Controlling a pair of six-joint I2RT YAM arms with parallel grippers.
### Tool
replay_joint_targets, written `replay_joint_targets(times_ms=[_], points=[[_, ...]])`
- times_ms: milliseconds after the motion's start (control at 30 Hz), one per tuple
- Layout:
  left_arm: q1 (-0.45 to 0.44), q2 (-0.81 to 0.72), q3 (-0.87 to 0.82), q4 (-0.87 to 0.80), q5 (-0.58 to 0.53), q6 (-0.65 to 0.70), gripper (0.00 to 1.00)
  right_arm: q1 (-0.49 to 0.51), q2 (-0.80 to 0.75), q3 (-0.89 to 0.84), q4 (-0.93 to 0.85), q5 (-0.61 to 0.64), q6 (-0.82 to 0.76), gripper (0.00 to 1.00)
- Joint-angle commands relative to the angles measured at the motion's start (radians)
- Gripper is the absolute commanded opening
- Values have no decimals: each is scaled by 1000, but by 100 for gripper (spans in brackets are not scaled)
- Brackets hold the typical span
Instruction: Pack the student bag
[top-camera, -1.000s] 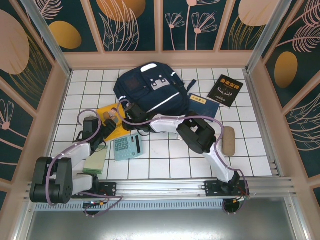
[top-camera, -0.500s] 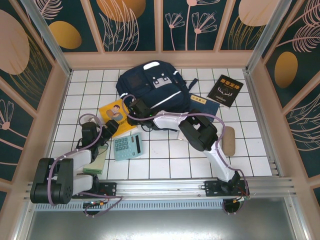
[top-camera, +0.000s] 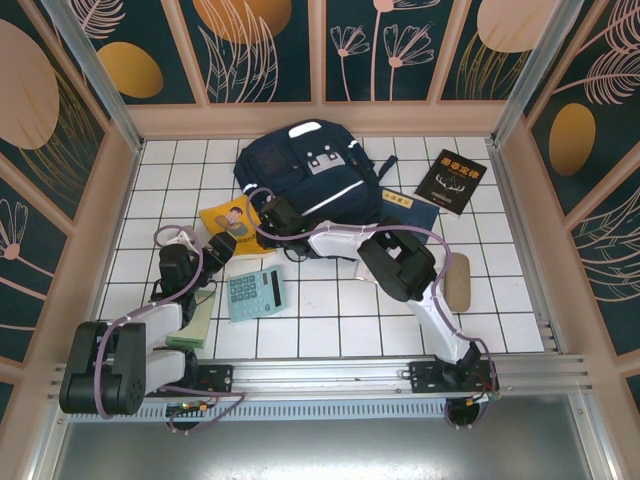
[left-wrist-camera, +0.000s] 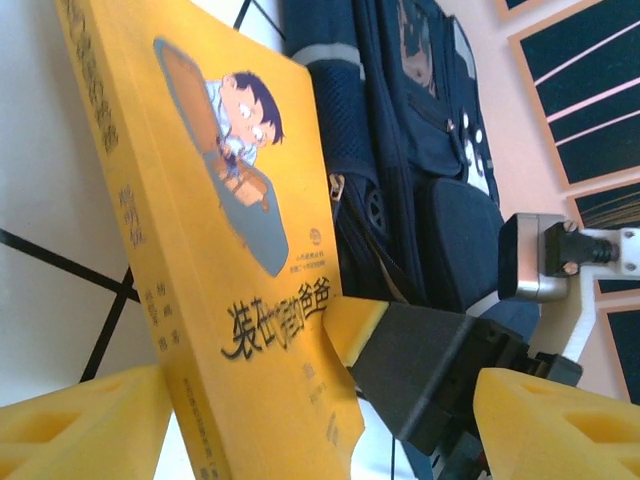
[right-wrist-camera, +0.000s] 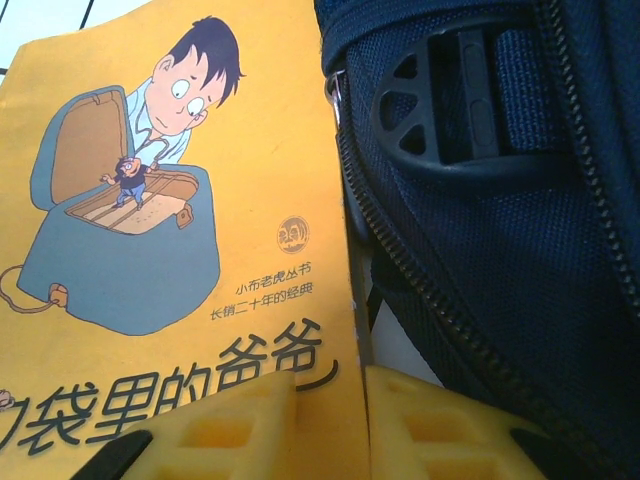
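the yellow book (top-camera: 228, 222) sits close to the backpack (top-camera: 305, 175), with a narrow gap between them. the right arm (top-camera: 400, 265) lies across the middle tiles and bars that side. a calculator (top-camera: 253, 293) and a green pad (top-camera: 192, 322) crowd the near left. bare tiles (top-camera: 320, 335) lie open at the near centre.

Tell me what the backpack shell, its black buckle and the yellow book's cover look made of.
student bag: woven synthetic fabric, probably nylon or polyester, matte; a coarse weave shows up close in the right wrist view.
buckle: black moulded plastic with a slight sheen; rounded edges and cut-outs.
yellow book: printed paper or thin card cover, smooth; any coating is hard to tell.
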Motion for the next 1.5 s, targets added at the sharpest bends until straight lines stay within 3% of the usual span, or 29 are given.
replay_joint_targets(times_ms=[0,267,467,733,900,1167,1467], points=[[-32,31,41,75,156,-30,77,59,23,-28,7,-142,29,23],[-32,11,42,45,85,-46,66,59,18,-34,13,-144,33,24],[-32,-45,50,-71,-1,-10,35,57,-14,-65,34,-125,33,28],[-32,-143,51,-96,4,-14,1,30,-187,-186,97,-74,26,47],[-32,-254,62,-72,60,-23,0,-6,-324,-289,184,-83,30,60],[-35,-329,71,45,195,-82,0,-110,-451,-446,476,-329,119,74],[-81,-303,77,195,274,-154,0,-178,-412,-500,783,-543,324,76]])
